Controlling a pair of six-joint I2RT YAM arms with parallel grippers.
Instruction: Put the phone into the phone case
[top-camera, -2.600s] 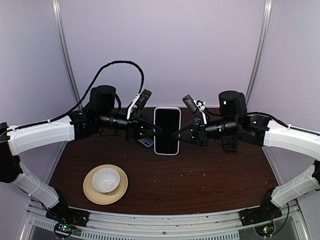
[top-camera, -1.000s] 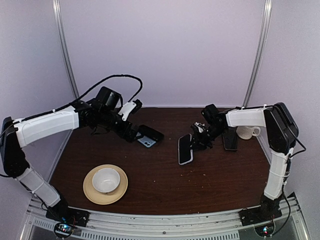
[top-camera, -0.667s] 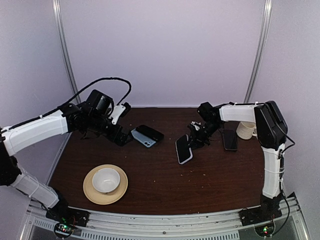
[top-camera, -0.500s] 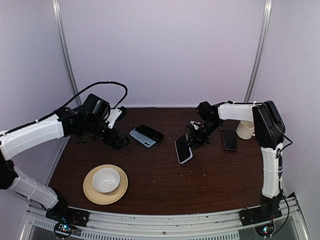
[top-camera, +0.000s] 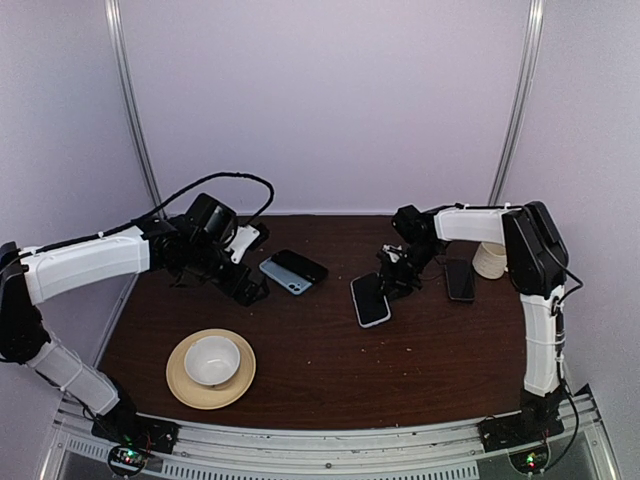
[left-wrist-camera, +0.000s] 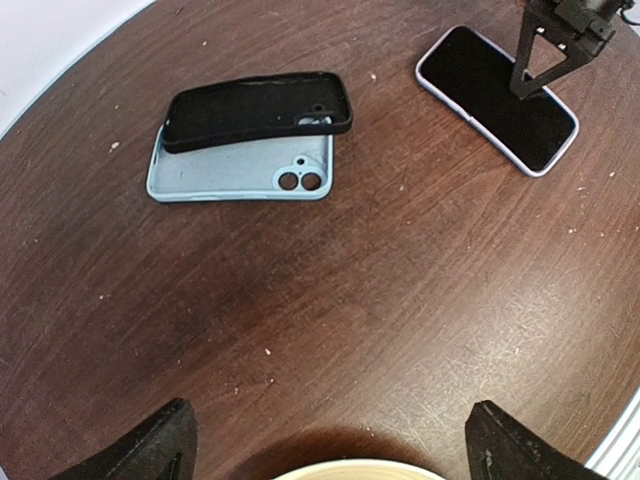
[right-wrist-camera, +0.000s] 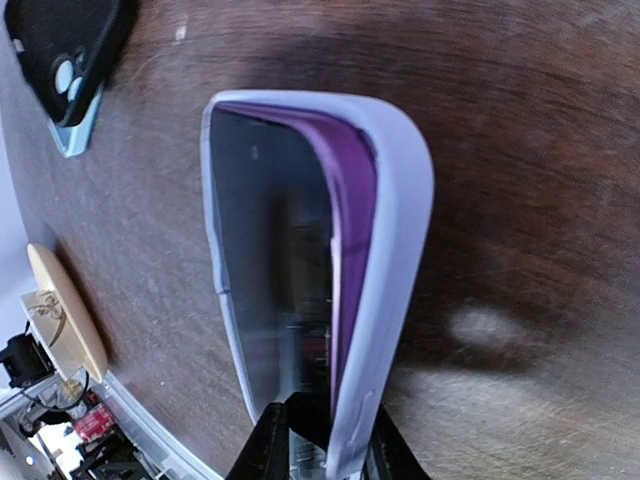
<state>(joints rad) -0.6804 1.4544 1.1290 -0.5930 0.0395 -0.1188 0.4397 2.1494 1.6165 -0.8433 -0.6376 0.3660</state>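
Another phone (top-camera: 460, 280), a plain black slab, lies flat at the right beside a mug, with neither gripper on it. Another phone case (top-camera: 300, 266) (left-wrist-camera: 250, 105) is a thin black shell lying askew on a light-blue piece with two camera holes (left-wrist-camera: 230, 172), left of centre. My left gripper (top-camera: 250, 292) (left-wrist-camera: 330, 445) hangs open and empty, near-left of the black case. My right gripper (top-camera: 386, 284) (right-wrist-camera: 320, 450) is shut on the end of the phone in its pale lavender case (top-camera: 371, 300) (right-wrist-camera: 300, 250), which lies low on the table at centre.
A cream plate (top-camera: 180, 385) with a white bowl on it sits near the front left; its rim shows under my left fingers. A pale mug (top-camera: 490, 260) stands at the far right. Purple walls and metal posts enclose the brown table.
The phone in its pale case has dropped from standing tilted on its edge to lying lower and flatter. The right jaws have eased slightly. The left gripper has drawn back from the case.
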